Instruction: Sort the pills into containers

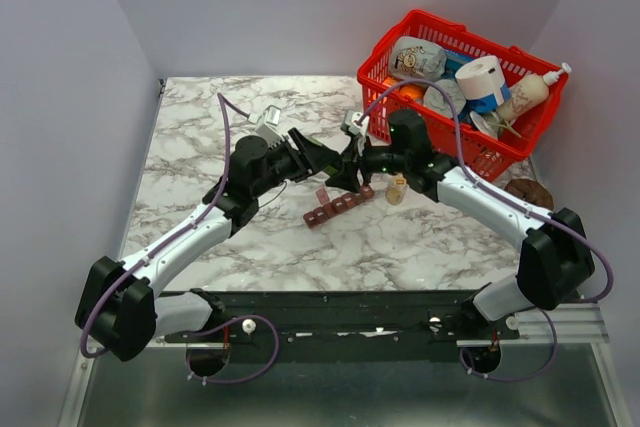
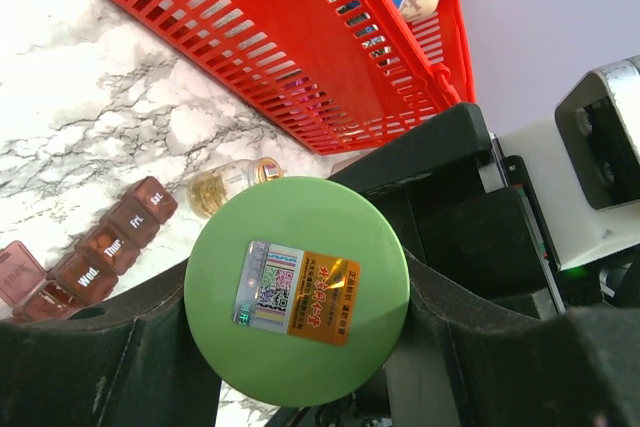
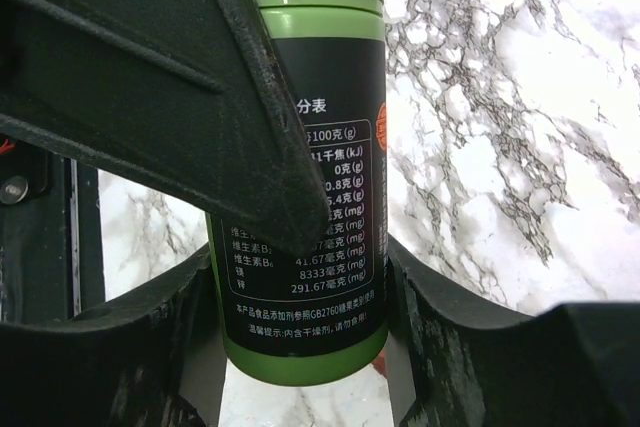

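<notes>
While left gripper and right gripper both clamp the green bottle over the bench, risk: an uneven twist slips it, scattering pills past the containers at frame centre.

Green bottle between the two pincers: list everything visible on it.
The green bottle is a glossy, plastic-looking cylinder: black label with white Chinese nutrition text, green ridged band at one end, and a flat round end bearing a QR-and-orange sticker. The left pincer and right pincer both clamp its sides; it seems held clear of the marble table.
</notes>
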You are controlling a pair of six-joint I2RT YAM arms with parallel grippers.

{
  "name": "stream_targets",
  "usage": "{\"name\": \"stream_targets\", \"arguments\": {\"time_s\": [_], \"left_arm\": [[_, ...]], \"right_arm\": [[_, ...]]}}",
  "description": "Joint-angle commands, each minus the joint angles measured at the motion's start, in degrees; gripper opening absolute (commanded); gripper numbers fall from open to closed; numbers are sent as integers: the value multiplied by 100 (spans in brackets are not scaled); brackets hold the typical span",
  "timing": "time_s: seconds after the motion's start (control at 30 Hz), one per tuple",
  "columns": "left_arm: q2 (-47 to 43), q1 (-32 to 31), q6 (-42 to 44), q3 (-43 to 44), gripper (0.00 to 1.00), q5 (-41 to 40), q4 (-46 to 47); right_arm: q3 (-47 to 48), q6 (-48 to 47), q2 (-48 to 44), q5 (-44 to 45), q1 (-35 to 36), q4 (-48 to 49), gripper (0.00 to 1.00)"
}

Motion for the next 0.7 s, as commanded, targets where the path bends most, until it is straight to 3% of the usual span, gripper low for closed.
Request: {"name": "stream_targets", "arguments": {"time_s": [0.0,0.03,0.2,0.27,0.37,0.53,0.67], "left_arm": [[24,-56,-65,146,30,42,229],[-2,-56,-82,111,35,24,290],[-318,-64,-424,-397,68,-388,1080],[-564,-117,-460,-591,76,-740,1466],[-784,-187,-329,-768,83,-995,1679],[-819,-389,-258,-908,83,-1127,1872],[-802,-618,-83,-979,83,-1339,1969]], "right_arm": [[-80,14,-112,-654,26,95,24],[-123,84,-121,-707,26,286,19],[-361,978,-129,-1067,26,971,16],[-527,1462,-121,-1112,26,1306,15],[-625,2158,-94,-1121,26,1746,13],[-1081,3370,-200,-797,26,2809,10],[-1179,4021,-218,-374,26,3074,8]]}}
